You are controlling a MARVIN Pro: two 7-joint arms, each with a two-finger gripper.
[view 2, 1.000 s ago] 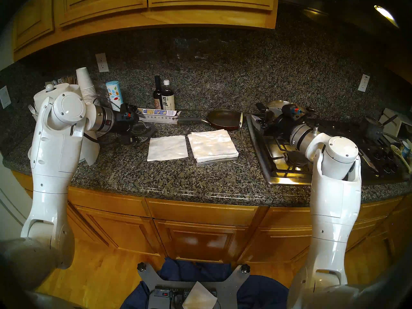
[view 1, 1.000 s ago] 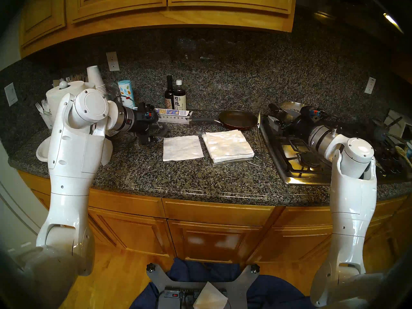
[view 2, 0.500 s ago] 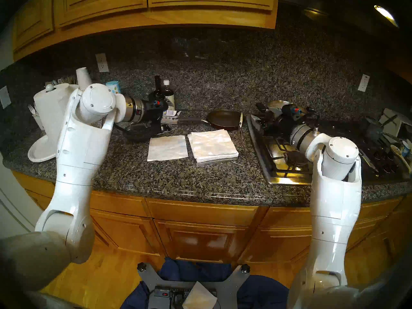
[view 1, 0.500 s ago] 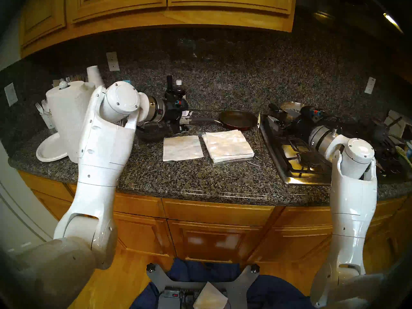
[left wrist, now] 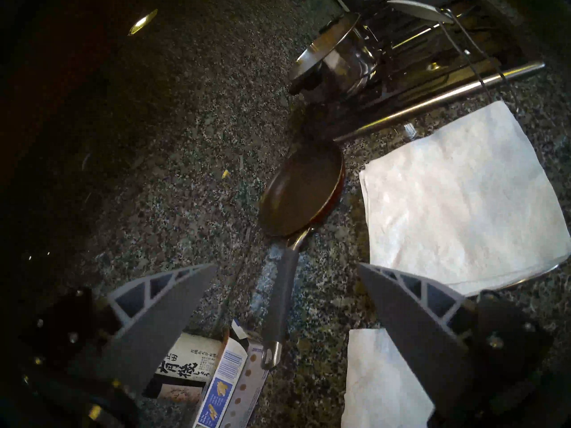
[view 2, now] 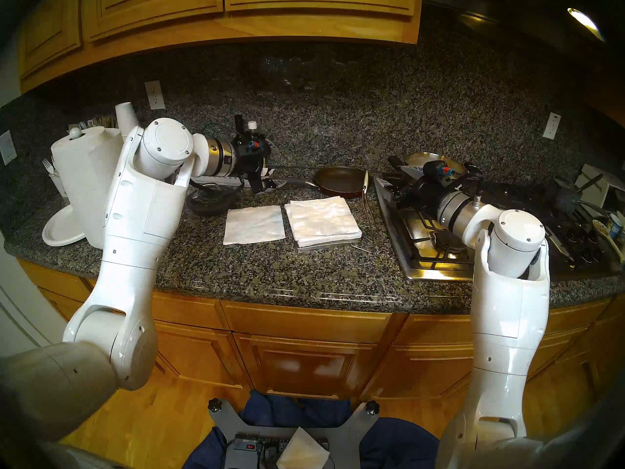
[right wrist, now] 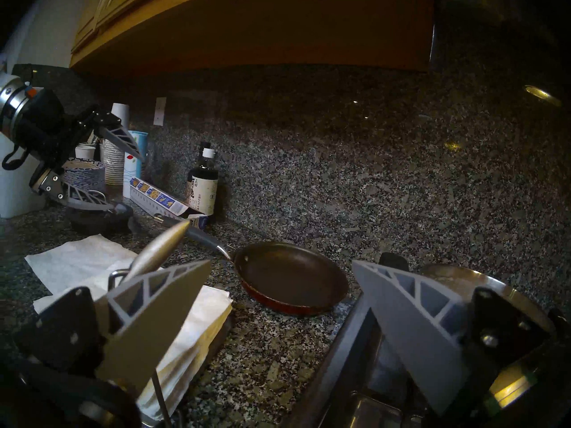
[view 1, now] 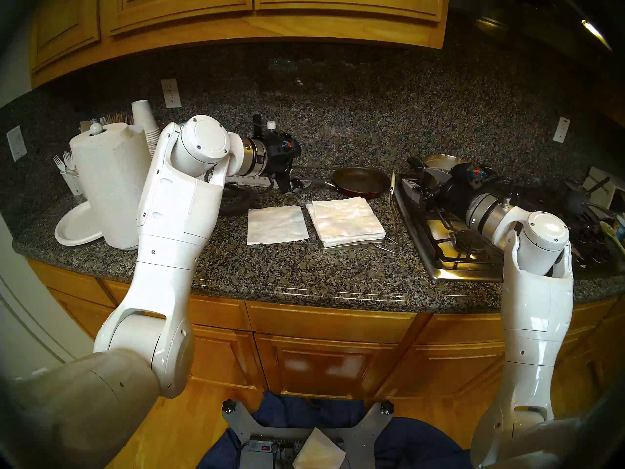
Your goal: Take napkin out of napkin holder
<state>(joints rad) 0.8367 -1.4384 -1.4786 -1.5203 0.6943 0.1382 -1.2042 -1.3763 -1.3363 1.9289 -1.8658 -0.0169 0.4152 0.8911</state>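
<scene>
Granite counter [view 1: 270, 272] | napkin [view 1: 276, 224] lying flat beside napkin holder [view 1: 351, 245] | left hand [left wrist: 285, 271] hovering wide open, empty | right hand [right wrist: 281, 268] gaping, empty

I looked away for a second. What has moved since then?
The left arm swung toward the view's right; its tool, open and empty, now hangs above the pan handle. The right tool, single napkin, and stack stayed put.

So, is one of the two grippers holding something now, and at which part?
Nothing is held. The left gripper and the right gripper are both open with empty fingers. The napkin lies flat on the counter, beside the stack in the holder.
</scene>
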